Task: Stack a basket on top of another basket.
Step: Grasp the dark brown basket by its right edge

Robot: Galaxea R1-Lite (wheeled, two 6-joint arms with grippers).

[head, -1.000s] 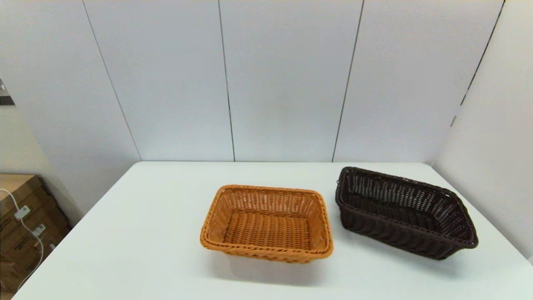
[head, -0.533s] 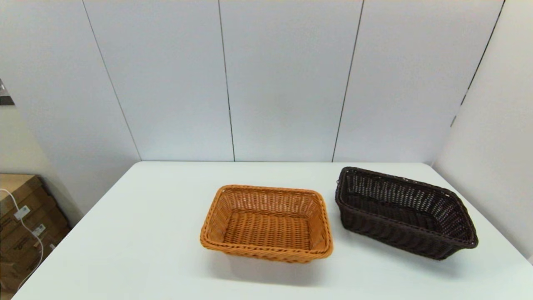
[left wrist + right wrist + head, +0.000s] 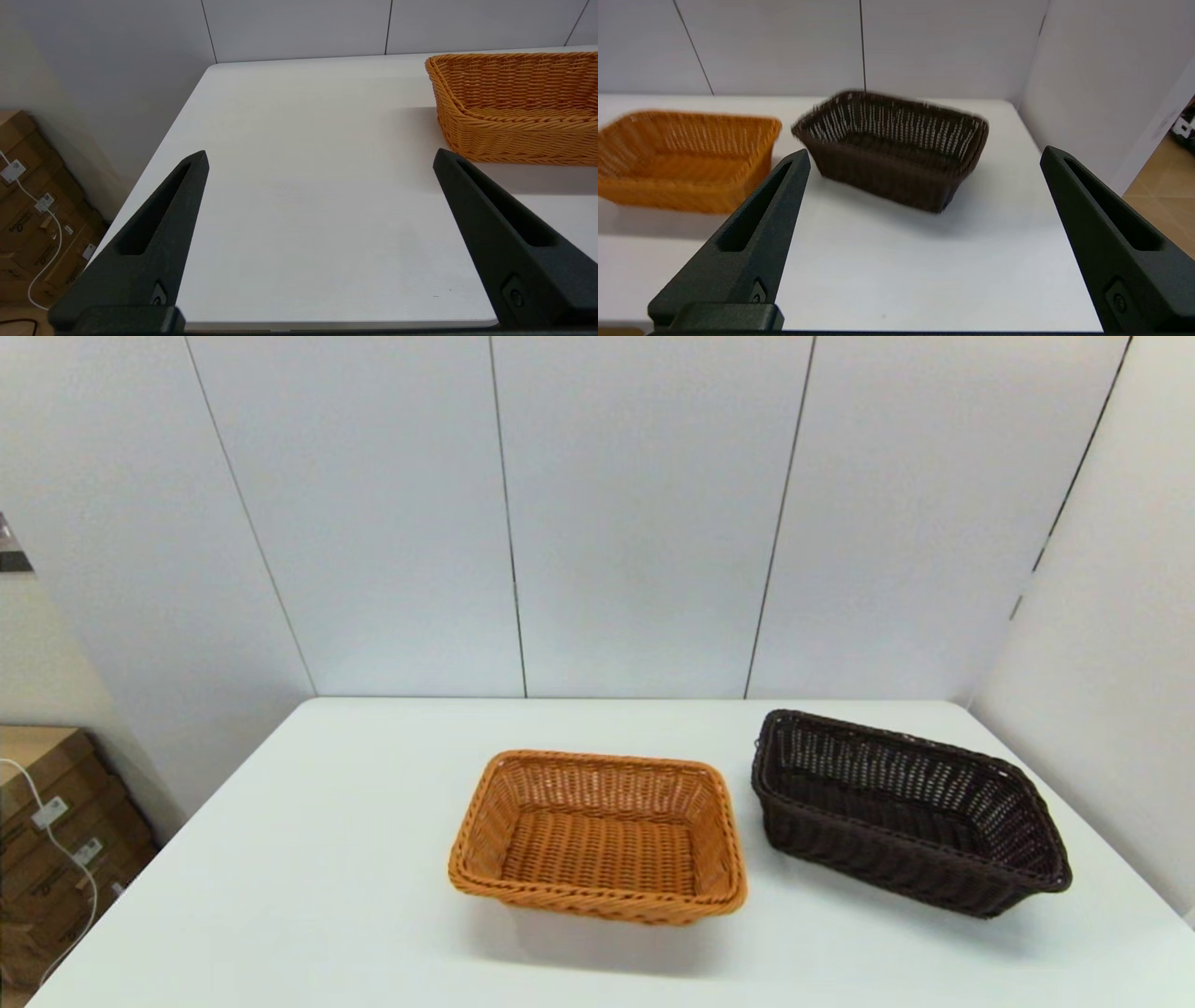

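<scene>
White table (image 3: 327,859), grey panelled wall (image 3: 644,513)

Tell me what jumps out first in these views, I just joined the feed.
Two woven baskets on the white table: the orange basket near the middle, and the dark brown basket just to its right, turned at an angle, not touching it. Both are empty. The right claw, open, faces the dark basket from short of it; the left claw, also open, faces bare tabletop left of the orange one.
</scene>
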